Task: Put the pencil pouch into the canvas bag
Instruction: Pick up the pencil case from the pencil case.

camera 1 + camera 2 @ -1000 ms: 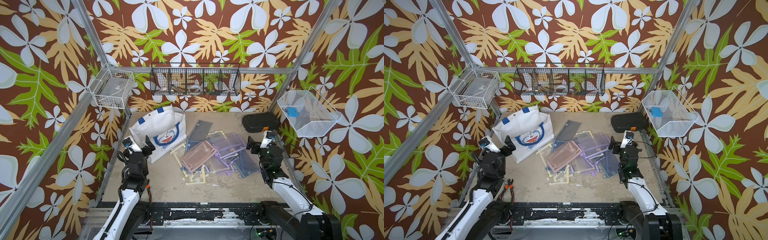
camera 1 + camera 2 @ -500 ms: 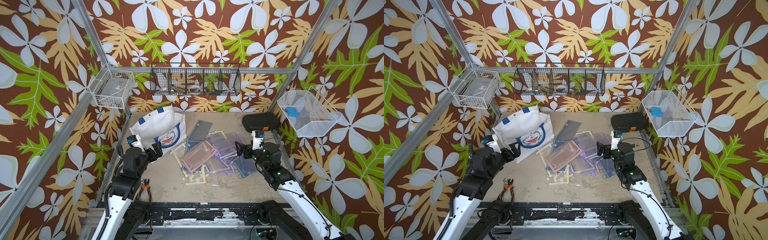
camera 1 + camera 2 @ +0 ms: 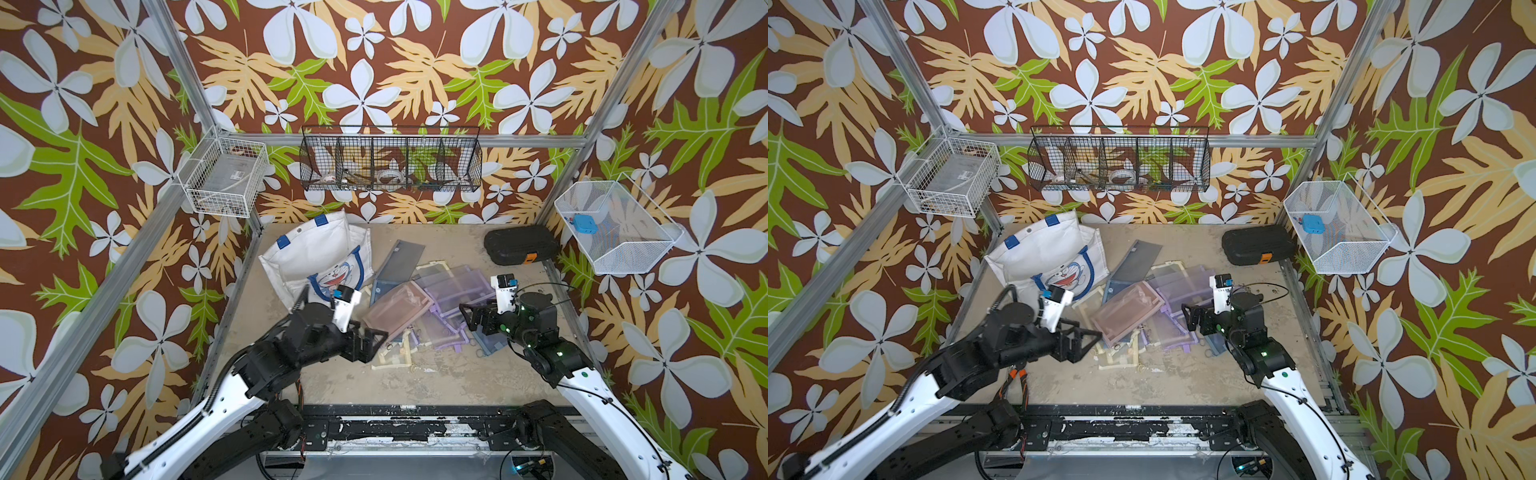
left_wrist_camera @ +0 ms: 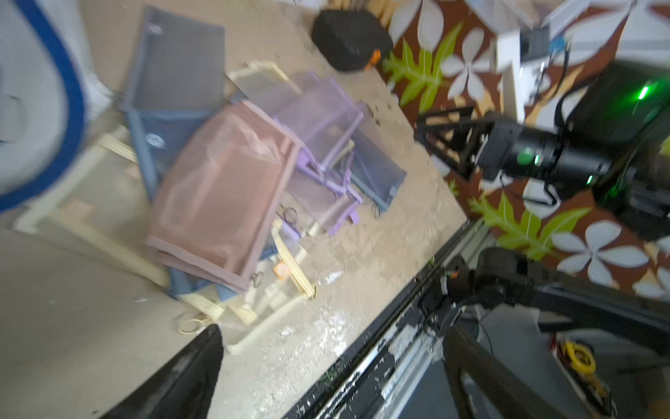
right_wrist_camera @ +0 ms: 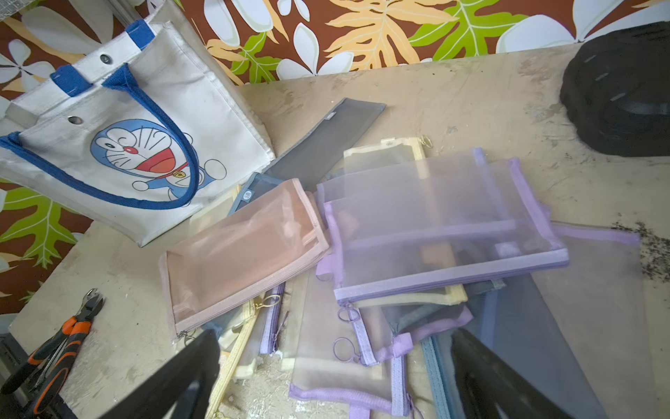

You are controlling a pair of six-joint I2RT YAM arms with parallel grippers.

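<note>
Pink mesh pencil pouch [image 3: 395, 305] — translucent, zippered — tops pile [image 3: 457, 286]; both jaws wide, empty.

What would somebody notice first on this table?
Probably the white canvas bag with its blue cartoon cat, in the far left corner of the table. Next, the jumble of pink and purple see-through pouches in the middle, with the open left gripper and right gripper on either side.

You are seeing a white canvas bag [image 5: 224, 138], blue handles, blue cat print, upper left of the right wrist view. Mid-frame, a pink pouch [image 5: 239, 257], a lilac pouch [image 5: 435, 217] and a grey pouch [image 5: 326, 138] are showing; black case [image 5: 623, 90] is showing no pattern.
</note>
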